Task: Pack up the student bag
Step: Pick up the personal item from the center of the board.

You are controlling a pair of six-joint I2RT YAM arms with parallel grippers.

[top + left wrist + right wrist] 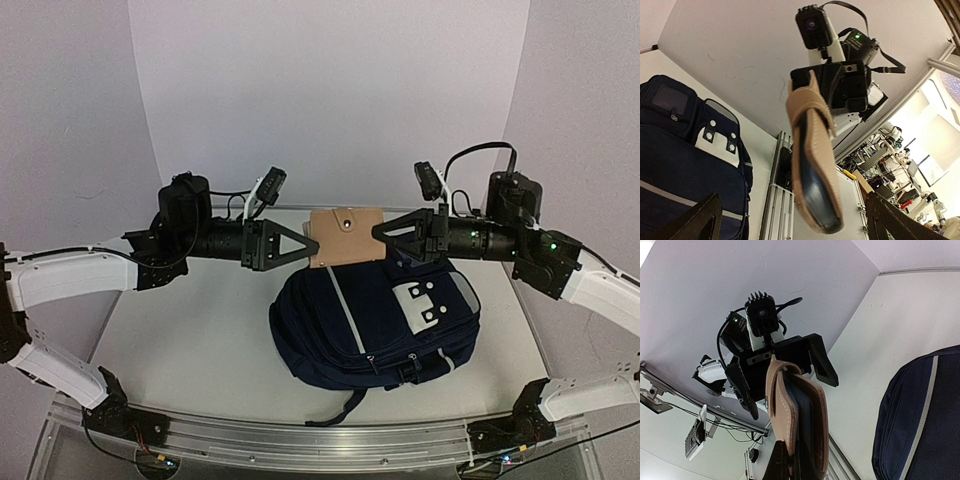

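Note:
The student bag, navy with grey stripes and light front patches, lies flat on the white table; it also shows in the left wrist view and the right wrist view. Above its far edge hangs a tan leather case with a snap strap and dark blue inside. My right gripper is shut on one end of the case. My left gripper faces it, wide open, its fingers either side of the case's other end without touching it.
The table is white and backed by white walls. An aluminium rail runs along its near edge, carrying both arm bases. The bag's dark strap trails toward the rail.

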